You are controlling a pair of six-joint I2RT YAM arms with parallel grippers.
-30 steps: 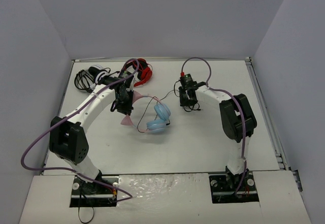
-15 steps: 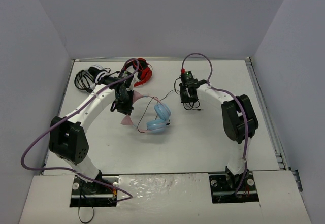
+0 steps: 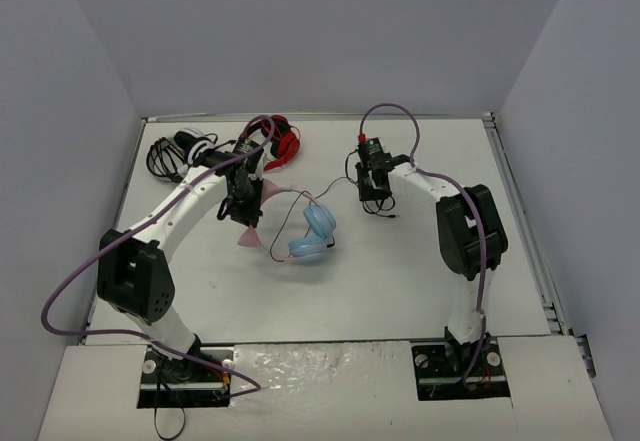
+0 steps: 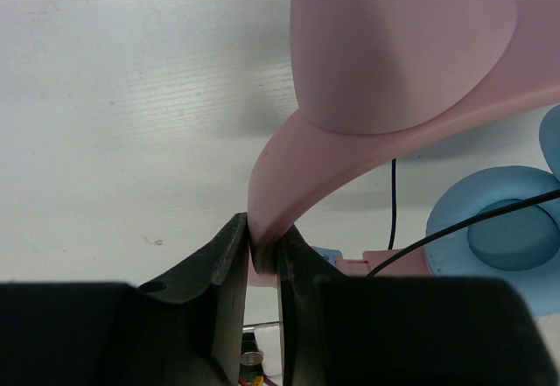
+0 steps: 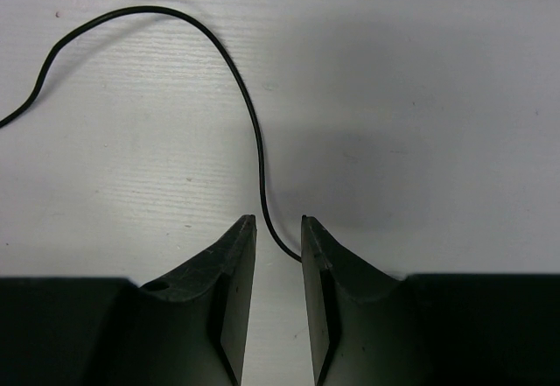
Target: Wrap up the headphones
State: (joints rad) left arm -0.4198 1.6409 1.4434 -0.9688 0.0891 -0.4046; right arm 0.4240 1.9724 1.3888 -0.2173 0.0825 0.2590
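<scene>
Overall: white table [image 3: 400, 271], both arms reaching to mid-depth.
Right arm: has edged slightly toward the far side over the last second, probably drawing the lead along.
Task thing: pink cat-eared plastic headphones [image 3: 312, 229] with pale blue round cups, left of centre.
Left gripper [image 4: 262, 259]: clamped on the pink headband, unmoved.
Right gripper [image 5: 278, 233]: jaws narrowly apart, thin black cable [image 5: 249, 115] running into the gap.
Meaning: wrapping looks barely begun; the cable trails loose.

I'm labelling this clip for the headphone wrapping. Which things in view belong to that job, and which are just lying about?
Job: pink-and-blue headphones; their black cable; left claw, shut on the headband; right claw, astride the cable.
Lying about: red-and-black headphones; black-and-white headphones.
</scene>
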